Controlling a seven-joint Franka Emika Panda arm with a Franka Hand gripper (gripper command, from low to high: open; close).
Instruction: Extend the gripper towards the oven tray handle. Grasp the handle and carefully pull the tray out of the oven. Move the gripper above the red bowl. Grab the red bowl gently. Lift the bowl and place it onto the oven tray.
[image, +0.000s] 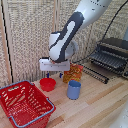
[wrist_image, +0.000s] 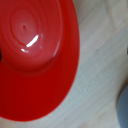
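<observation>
Wooden table (image: 100, 107) under red bowl (image: 48, 83)

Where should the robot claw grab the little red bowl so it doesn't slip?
Probably by its rim, coming straight down from above. The red bowl sits upright and open on the wooden table, shallow with a thin edge, so one finger could go inside and one outside. The side away from the blue cup looks roomiest.
</observation>
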